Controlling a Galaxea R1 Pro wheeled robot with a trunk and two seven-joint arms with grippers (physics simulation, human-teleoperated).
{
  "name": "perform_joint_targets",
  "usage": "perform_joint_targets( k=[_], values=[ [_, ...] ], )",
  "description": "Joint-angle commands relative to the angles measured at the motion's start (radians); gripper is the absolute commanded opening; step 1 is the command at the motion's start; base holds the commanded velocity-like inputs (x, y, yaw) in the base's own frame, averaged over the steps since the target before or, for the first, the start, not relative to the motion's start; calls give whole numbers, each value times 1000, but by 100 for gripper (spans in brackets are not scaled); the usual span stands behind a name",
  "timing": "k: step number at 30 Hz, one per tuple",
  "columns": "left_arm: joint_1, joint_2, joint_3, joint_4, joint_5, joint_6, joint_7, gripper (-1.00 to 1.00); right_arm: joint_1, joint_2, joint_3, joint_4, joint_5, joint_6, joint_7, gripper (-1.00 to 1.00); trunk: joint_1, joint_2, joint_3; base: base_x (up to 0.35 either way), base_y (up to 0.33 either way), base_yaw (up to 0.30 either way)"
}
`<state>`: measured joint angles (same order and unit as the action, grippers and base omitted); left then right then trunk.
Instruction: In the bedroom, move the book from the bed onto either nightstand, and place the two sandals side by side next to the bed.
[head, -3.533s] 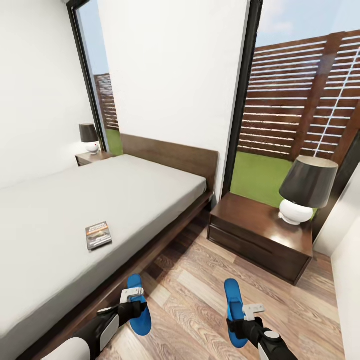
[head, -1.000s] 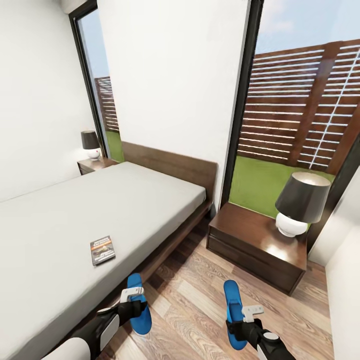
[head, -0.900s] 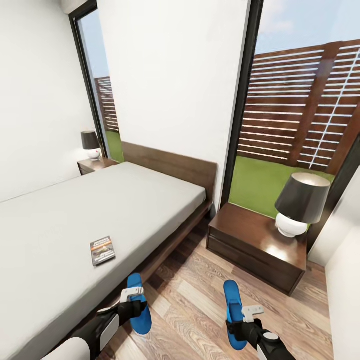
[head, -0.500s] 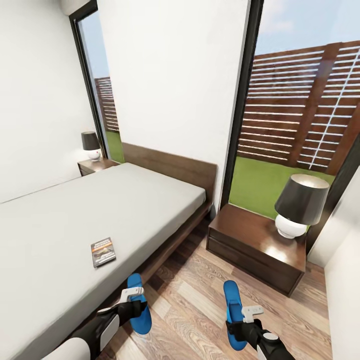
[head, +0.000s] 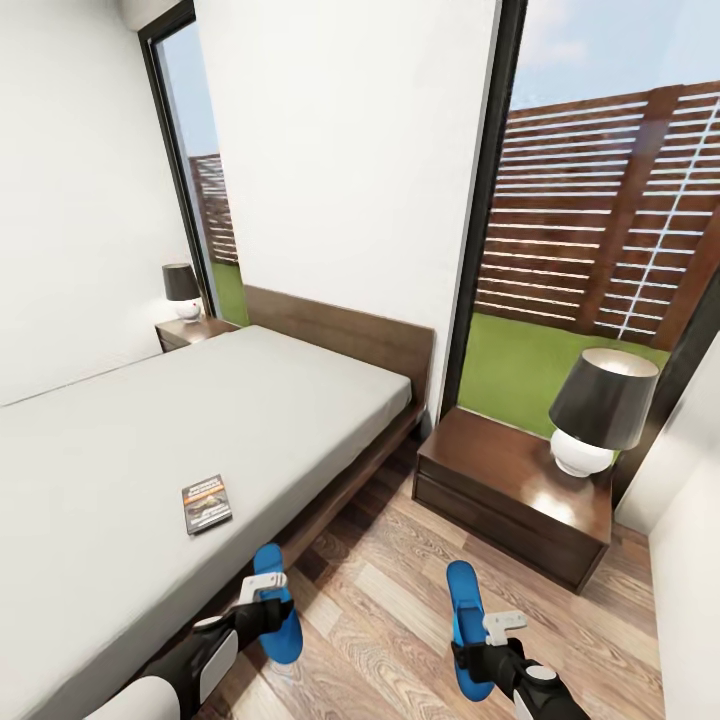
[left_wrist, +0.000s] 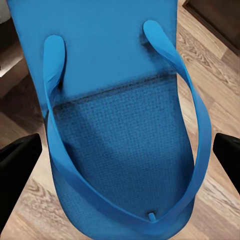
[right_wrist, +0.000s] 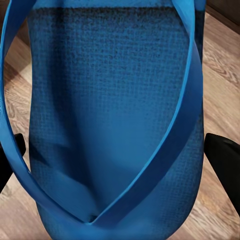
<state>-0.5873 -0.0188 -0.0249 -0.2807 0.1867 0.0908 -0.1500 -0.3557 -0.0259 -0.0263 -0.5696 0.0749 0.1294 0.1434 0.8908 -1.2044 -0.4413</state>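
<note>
The book (head: 206, 503) lies flat on the grey bed (head: 150, 440), near its floor-side edge. Two blue sandals are held above the wood floor: the left sandal (head: 277, 608) just beside the bed frame in the left gripper (head: 266, 586), the right sandal (head: 466, 626) well apart, in the right gripper (head: 497, 630). A lamp (head: 600, 410) stands on the near nightstand (head: 500, 478)

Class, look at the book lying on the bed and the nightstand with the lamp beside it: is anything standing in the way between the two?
Nothing visible does. The book lies on bare mattress; between it and the nightstand is only the bed edge and floor. The lamp occupies one corner of the top.
</note>
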Motion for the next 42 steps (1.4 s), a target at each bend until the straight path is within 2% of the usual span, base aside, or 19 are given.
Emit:
perform_joint_targets(
  k=[1, 19, 42],
  values=[
    [0, 0, -3, -2, 10, 3, -1, -100, 0, 0, -3, -2, 8, 6, 6, -100, 0, -1, -1, 21, 22, 0],
    [1, 0, -3, -2, 10, -14, 0, -100, 0, 0, -2, -3, 8, 6, 8, -100, 0, -1, -2, 19, 19, 4],
    [1, 1, -3, -2, 9, -15, 1, -100, 0, 0, 3, -3, 8, 6, 3, -100, 0, -1, -21, 27, 22, 110]
  ],
)
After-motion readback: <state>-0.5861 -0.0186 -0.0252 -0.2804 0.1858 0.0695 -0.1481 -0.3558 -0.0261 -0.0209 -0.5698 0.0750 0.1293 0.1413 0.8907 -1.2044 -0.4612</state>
